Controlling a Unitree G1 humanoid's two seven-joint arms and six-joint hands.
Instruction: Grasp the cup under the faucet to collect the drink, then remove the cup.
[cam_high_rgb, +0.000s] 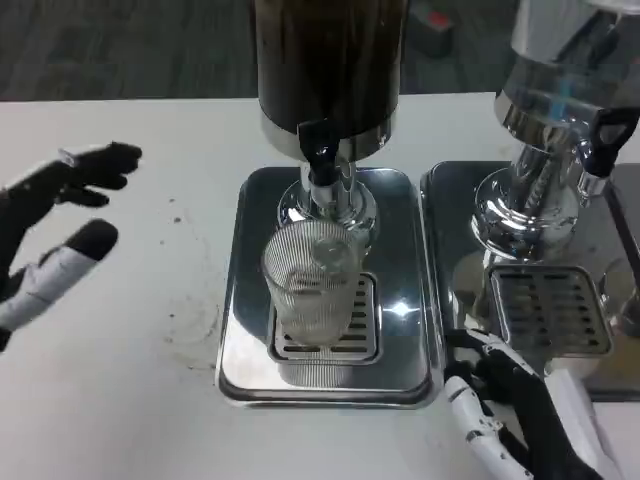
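A clear ribbed cup (312, 285) stands upright on the drip grate (362, 340) of the dark drink dispenser (330, 60), right below its black faucet (318, 150). My left hand (55, 235) hovers at the far left of the table, fingers spread, well apart from the cup and holding nothing. My right hand (510, 410) lies low at the bottom right, beside the front corner of the chrome base (240, 300), fingers apart and empty. I cannot tell whether there is liquid in the cup.
A second chrome dispenser (560, 120) with its own black tap (600, 145) and drip grate (548, 310) stands to the right, close behind my right hand. Bare white table (120, 400) spreads to the left, with small dark specks near the base.
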